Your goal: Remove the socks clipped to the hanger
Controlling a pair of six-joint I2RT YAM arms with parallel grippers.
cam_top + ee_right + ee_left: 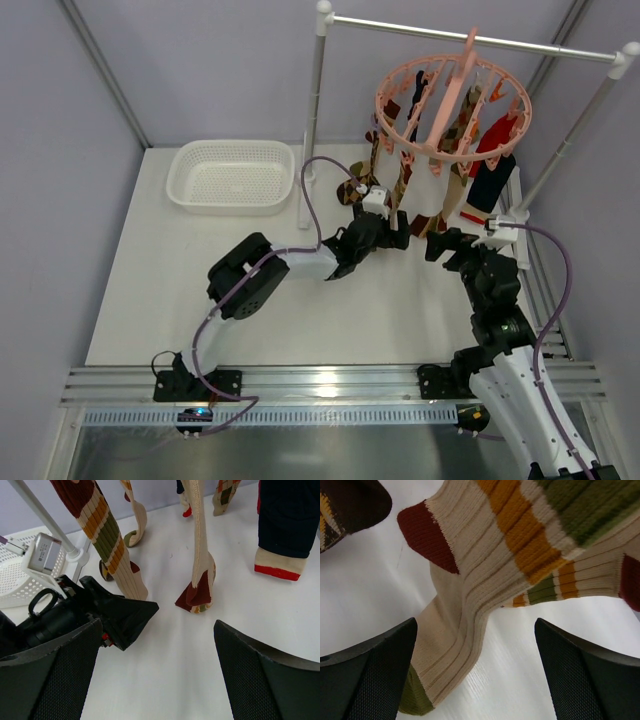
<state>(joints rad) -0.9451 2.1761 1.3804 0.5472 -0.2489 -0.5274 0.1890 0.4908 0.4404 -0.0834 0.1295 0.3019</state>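
Observation:
The salmon-pink ring hanger (pixel 455 105) hangs by its hook from the white rail, and several socks (pixel 458 130) dangle from its clips down to the table. My left gripper (pixel 396 232) is open beneath them. In the left wrist view a cream sock with orange and olive stripes (pixel 485 575) hangs ahead of the open left gripper (pixel 476 672), its olive toe beside the left finger (pixel 370 675). My right gripper (pixel 157 672) is open and holds nothing. Ahead of it hang the striped sock (pixel 107 545), a cream sock with a red toe (pixel 200 580) and a navy sock (pixel 285 520).
A white plastic basket (pixel 232 176) stands at the back left. The white rail stand's post (pixel 312 120) rises next to it, and its other post (pixel 575 140) is at the right. The left arm's gripper (pixel 115 612) sits close to my right gripper's left finger.

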